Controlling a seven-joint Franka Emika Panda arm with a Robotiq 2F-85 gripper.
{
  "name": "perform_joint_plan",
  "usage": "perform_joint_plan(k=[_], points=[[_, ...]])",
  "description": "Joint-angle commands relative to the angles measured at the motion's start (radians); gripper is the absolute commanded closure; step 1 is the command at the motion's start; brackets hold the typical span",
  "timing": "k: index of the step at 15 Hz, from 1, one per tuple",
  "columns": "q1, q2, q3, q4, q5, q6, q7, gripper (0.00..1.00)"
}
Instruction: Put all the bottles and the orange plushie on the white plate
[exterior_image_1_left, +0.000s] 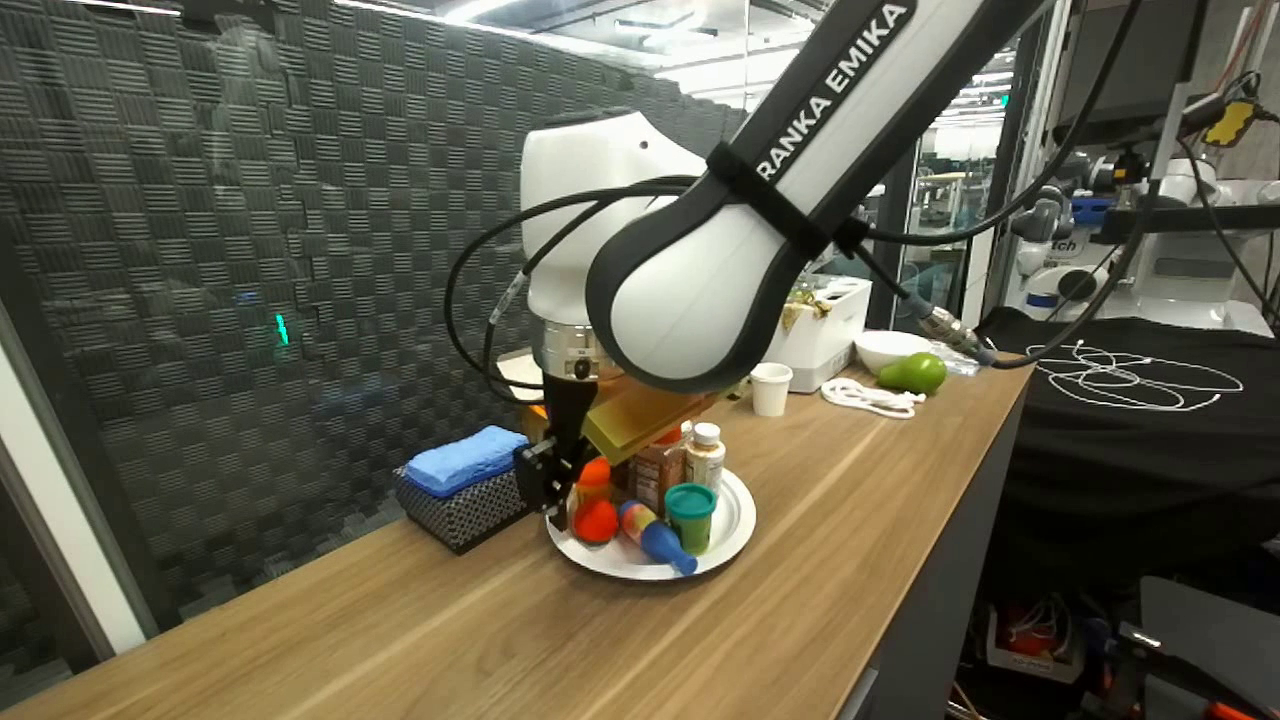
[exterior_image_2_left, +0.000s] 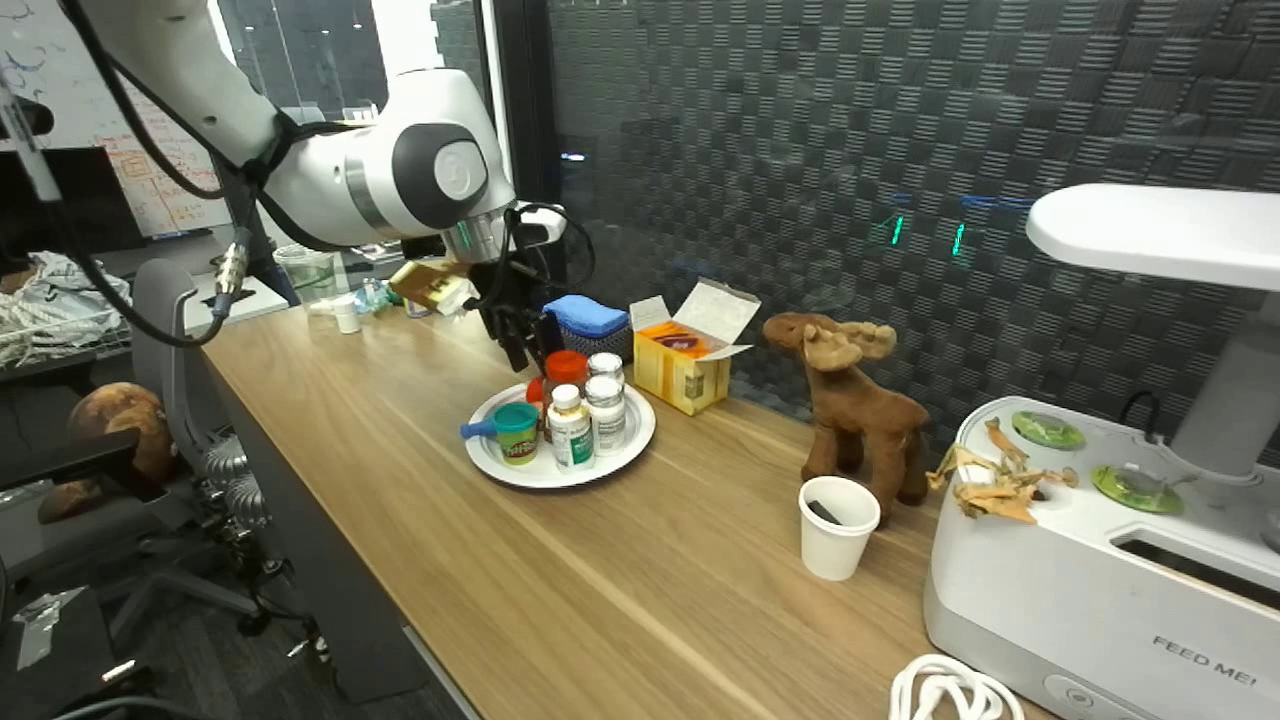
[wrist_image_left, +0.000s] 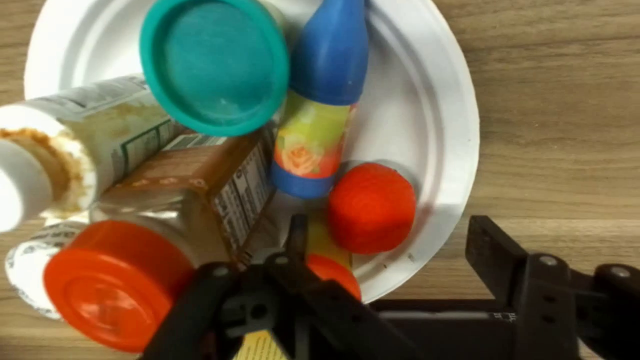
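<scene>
Near wide-parted fingers (wrist_image_left: 494, 260), a blue, flower-labelled bottle (wrist_image_left: 322, 102) is being supported on its side by the white plate (wrist_image_left: 450, 125).

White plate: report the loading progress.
Done: the round white plate bears white cylindrical pill bottles, a red-capped brown bottle, a slim blue bottle and, probably, the small round red-orange plushie. In hand: nothing; the black tool stands open at the plate's edge. Left: perhaps just to lift clear, unless the small white container far back counts.
</scene>
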Motion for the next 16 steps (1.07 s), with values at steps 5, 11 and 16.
perform_joint_plan(k=[5, 11, 16], points=[[0.105, -0.222, -0.074, -0.09, -0.151, -0.082, 0.148, 0.0], [0.073, -0.466, 0.056, -0.176, -0.198, -0.324, 0.258, 0.0], [0.027, -0.509, 0.172, -0.181, -0.17, -0.368, 0.238, 0.0]])
